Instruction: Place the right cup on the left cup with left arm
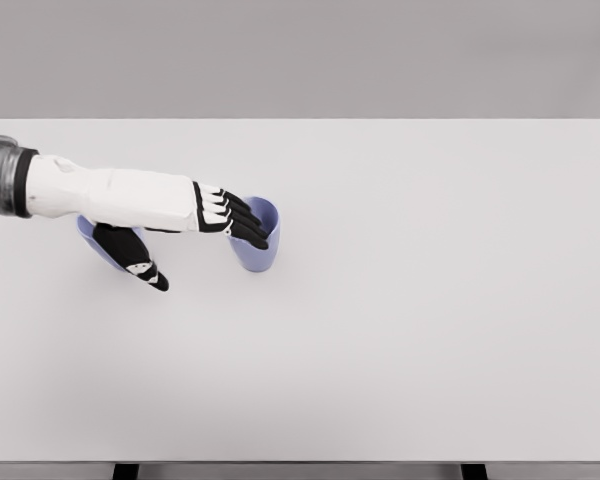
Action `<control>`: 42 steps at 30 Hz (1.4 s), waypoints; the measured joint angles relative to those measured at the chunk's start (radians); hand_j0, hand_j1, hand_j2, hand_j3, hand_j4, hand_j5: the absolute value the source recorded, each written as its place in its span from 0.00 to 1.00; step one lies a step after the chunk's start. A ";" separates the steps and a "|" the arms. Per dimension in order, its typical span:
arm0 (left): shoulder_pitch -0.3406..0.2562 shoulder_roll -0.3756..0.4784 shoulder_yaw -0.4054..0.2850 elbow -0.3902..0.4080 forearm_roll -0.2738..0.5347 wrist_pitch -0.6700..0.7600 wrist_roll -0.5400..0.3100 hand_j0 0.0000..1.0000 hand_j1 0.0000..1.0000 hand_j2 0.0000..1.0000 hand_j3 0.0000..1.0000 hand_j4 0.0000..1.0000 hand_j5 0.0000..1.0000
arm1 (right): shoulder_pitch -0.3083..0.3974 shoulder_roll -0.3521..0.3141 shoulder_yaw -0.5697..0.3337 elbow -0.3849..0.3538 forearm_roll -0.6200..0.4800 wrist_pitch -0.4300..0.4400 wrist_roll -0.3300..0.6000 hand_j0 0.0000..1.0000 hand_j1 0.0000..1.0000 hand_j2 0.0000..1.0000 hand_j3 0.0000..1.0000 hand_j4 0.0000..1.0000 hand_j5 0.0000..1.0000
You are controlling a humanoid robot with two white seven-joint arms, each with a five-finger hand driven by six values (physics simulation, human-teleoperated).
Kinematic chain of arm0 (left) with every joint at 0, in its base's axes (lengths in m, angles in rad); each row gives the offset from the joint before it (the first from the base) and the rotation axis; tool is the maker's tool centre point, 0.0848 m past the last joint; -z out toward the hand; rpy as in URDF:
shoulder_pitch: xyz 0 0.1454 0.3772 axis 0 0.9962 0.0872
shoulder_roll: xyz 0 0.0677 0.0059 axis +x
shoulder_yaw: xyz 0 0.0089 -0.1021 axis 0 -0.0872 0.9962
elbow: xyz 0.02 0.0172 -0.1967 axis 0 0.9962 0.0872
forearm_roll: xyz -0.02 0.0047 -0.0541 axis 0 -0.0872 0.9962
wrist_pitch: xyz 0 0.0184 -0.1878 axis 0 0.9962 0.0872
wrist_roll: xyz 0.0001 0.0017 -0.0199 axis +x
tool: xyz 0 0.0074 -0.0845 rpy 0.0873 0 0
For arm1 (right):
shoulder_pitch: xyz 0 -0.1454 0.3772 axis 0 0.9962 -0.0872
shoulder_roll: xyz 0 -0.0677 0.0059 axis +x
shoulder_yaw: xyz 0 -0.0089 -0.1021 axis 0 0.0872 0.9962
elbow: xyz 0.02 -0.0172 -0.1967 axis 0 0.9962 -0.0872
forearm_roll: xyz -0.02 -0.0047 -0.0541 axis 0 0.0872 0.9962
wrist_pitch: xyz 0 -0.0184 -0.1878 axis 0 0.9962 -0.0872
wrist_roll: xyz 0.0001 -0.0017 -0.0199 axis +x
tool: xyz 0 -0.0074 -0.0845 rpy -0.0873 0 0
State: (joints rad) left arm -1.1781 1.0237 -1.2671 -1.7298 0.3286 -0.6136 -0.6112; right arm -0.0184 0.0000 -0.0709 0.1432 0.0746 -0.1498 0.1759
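Observation:
Two light blue cups stand on the white table. The right cup is upright, left of the table's middle. My left arm hides most of the left cup; only its lower edge shows below the forearm. Coming in from the left edge, the left hand is open. Its black fingers stretch out over the rim and left side of the right cup. The thumb points down and to the right, across the left cup in the view. Nothing is grasped.
The white forearm lies low across the left cup. The table's far edge runs along the top of the view and its front edge along the bottom.

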 measured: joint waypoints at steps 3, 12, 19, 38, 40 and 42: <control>-0.041 -0.007 -0.017 0.001 0.001 0.000 0.000 1.00 1.00 1.00 1.00 1.00 1.00 | 0.005 0.000 -0.001 0.002 -0.001 0.001 -0.001 1.00 1.00 1.00 1.00 1.00 1.00; -0.081 -0.129 -0.022 0.197 -0.023 0.000 0.000 1.00 1.00 1.00 1.00 1.00 1.00 | 0.005 0.000 -0.001 0.002 -0.001 0.001 -0.001 1.00 1.00 1.00 1.00 1.00 1.00; -0.048 -0.225 -0.016 0.295 -0.064 0.000 0.000 1.00 1.00 1.00 1.00 1.00 1.00 | 0.005 0.000 -0.001 0.002 -0.001 0.001 -0.001 1.00 1.00 1.00 1.00 1.00 1.00; 0.009 -0.319 -0.008 0.460 -0.082 0.000 0.000 1.00 1.00 1.00 1.00 1.00 1.00 | 0.005 0.000 -0.001 0.002 -0.001 0.001 -0.001 1.00 1.00 1.00 1.00 1.00 1.00; 0.040 -0.336 -0.002 0.487 -0.099 0.000 0.000 1.00 1.00 1.00 1.00 1.00 1.00 | 0.005 0.000 -0.001 0.002 -0.001 0.001 -0.001 1.00 1.00 1.00 1.00 1.00 1.00; 0.057 -0.352 0.011 0.502 -0.109 0.000 0.000 1.00 1.00 1.00 1.00 1.00 1.00 | 0.005 0.000 -0.001 0.002 -0.001 0.001 -0.001 1.00 1.00 1.00 1.00 1.00 1.00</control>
State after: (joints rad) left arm -1.1213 0.6714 -1.2561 -1.2282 0.2197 -0.6139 -0.6113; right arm -0.0138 0.0000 -0.0721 0.1456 0.0733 -0.1487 0.1746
